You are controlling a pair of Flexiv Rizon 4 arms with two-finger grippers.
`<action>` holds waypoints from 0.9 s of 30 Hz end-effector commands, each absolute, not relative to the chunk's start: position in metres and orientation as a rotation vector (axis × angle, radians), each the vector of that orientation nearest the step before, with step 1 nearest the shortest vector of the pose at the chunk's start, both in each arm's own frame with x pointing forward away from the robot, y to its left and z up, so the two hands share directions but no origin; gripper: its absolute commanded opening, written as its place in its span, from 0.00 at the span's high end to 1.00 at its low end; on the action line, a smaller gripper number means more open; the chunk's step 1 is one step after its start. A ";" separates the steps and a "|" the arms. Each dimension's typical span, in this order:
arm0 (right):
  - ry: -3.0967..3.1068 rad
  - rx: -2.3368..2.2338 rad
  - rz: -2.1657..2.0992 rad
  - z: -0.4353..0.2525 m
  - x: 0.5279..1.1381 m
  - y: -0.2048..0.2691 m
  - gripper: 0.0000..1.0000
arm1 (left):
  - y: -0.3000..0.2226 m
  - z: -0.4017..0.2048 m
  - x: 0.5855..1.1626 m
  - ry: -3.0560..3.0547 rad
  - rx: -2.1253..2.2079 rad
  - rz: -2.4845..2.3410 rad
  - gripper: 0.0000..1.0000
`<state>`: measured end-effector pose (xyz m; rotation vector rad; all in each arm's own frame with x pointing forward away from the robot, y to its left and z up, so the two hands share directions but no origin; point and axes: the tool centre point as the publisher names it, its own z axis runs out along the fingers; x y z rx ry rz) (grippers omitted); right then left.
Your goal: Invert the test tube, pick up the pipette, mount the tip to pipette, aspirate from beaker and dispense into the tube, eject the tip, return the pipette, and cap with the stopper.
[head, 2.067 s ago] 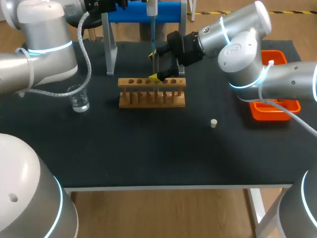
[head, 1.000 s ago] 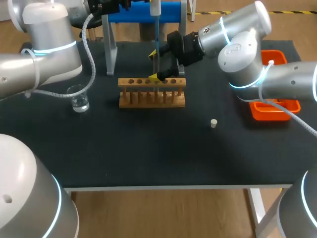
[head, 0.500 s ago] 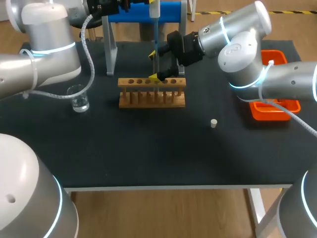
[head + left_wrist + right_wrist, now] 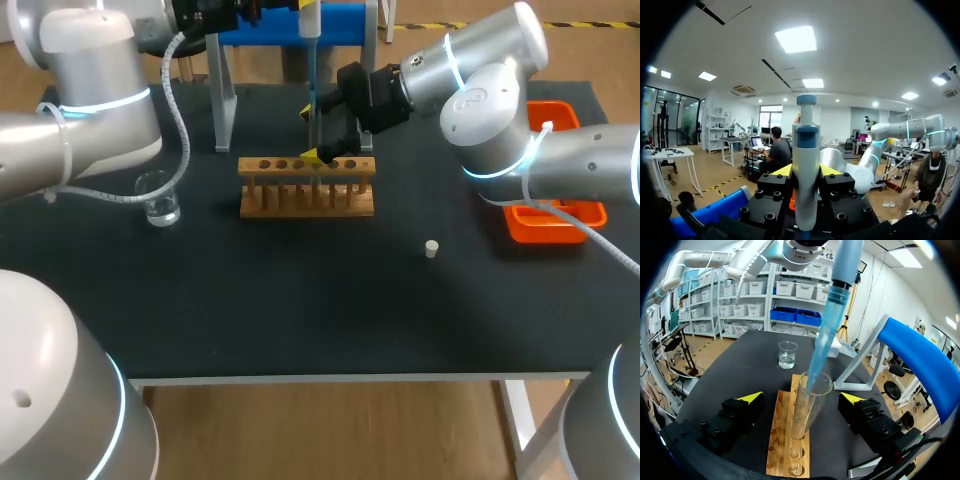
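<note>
The left gripper point(image 4: 805, 172) is closed on the grey-and-white pipette with a blue plunger cap point(image 4: 805, 150); its body is clamped between both yellow-tipped fingers. In the head view the pipette hangs upright above the far edge of the black tabletop point(image 4: 300, 300). Its translucent blue pipette tip point(image 4: 827, 335) points down, and the end sits inside the mouth of the clear glass test tube point(image 4: 805, 415). The test tube stands slightly tilted in a hole of the wooden test tube rack point(image 4: 307, 200). The right gripper point(image 4: 801, 397) is open: one finger is on each side of the test tube, both clear of the glass. The small clear glass beaker point(image 4: 159, 198), holding some clear liquid, stands on the tabletop to the left of the rack, well apart from it. The small cream stopper point(image 4: 431, 249) lies on the tabletop to the right of the rack, nearer the front. An orange plastic tray point(image 4: 555, 225) sits at the right edge, partly under the right arm.
</note>
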<state>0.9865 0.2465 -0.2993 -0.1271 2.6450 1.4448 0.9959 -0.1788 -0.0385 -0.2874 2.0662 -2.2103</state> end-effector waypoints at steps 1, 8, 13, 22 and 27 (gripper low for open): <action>2.647 -0.128 1.443 -0.299 0.987 0.246 0.00 | -0.179 -0.041 0.998 2.061 -0.279 -2.216 1.00; 2.647 -0.128 1.443 -0.299 0.987 0.246 0.00 | -0.179 -0.044 0.998 2.055 -0.263 -2.215 1.00; 2.647 -0.128 1.443 -0.299 0.987 0.246 0.00 | -0.179 -0.048 0.997 2.055 -0.261 -2.217 1.00; 2.647 -0.128 1.443 -0.299 0.987 0.246 0.00 | -0.178 -0.052 0.997 2.052 -0.247 -2.214 1.00; 2.647 -0.128 1.443 -0.299 0.987 0.246 0.00 | -0.178 -0.056 0.997 2.054 -0.245 -2.212 1.00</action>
